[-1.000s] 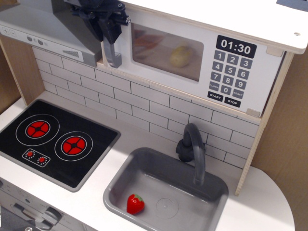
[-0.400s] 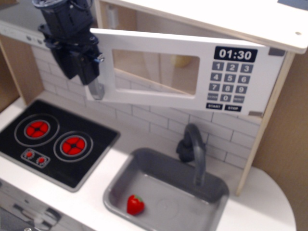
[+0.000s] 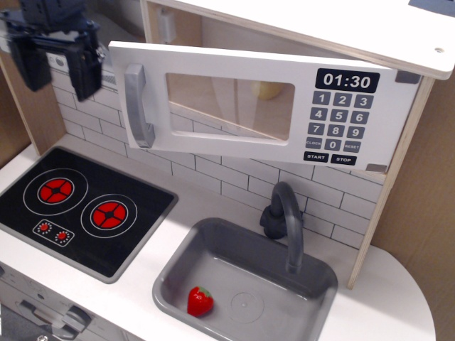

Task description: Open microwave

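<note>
Microwave of pale wood with a white door (image 3: 234, 114), clear window, black keypad and clock display, sits high at the back of the toy kitchen, under a white top shelf. Its door is swung outward on its right-hand hinge side, the left edge with the grey vertical handle (image 3: 137, 105) standing well out from the wooden cabinet, so the dark opening shows behind it at the upper left. A pale yellowish object is dimly visible through the window, too blurred to identify.

The black robot gripper (image 3: 58, 62) hangs at the upper left, beside the handle but apart from it, with nothing between its fingers. The two dark fingers (image 3: 85, 67) point downward with a clear gap between them, so they stand spread and empty.

By my reading the opening step is not yet done: the door is only partly open and the handle is free. What remains is to push the door further round; this calls for care with the fingers near the door's left edge so it is not knocked shut.

Below, a grey sink (image 3: 178, 266) holds a red toy strawberry (image 3: 200, 301), beside a grey curved tap (image 3: 286, 224) and a black two-ring hob (image 3: 78, 209).
</note>
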Controlling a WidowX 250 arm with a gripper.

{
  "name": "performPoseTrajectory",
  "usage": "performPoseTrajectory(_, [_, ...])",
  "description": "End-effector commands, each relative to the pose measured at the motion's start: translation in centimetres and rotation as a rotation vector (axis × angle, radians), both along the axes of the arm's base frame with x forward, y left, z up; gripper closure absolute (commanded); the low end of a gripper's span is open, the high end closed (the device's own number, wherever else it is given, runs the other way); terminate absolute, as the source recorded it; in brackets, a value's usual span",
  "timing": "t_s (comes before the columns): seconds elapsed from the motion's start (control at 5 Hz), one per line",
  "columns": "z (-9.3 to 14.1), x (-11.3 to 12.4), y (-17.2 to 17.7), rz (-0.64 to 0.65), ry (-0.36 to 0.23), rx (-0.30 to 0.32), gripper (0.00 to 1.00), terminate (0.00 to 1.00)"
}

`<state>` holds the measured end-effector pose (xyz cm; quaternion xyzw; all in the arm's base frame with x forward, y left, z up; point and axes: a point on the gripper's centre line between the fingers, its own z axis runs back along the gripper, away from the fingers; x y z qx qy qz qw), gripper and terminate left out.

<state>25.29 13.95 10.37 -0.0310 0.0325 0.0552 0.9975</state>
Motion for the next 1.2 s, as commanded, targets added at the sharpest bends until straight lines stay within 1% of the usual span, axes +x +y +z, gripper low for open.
performPoseTrajectory(0.0, [5.2,3.3,7.6,0.32,-0.132,0.177,0.0,0.0])
performPoseTrajectory(0.2, [4.4,4.4,6.0,0.373,-0.203,0.156,0.0,0.0])
performPoseTrajectory(0.4, [1.9,5.3,2.3,0.283,-0.206,0.118,0.0,0.0])
performPoseTrajectory(0.6, [-0.4,5.0,-1.5,0.191,-0.286,0.082,0.0,0.0])
performPoseTrajectory(0.8, [-1.8,5.5,-4.4,0.154,-0.307,0.037,0.0,0.0])
performPoseTrajectory(1.0, [-3.5,2.0,-6.2,-0.015,-0.289,0.086,0.0,0.0])
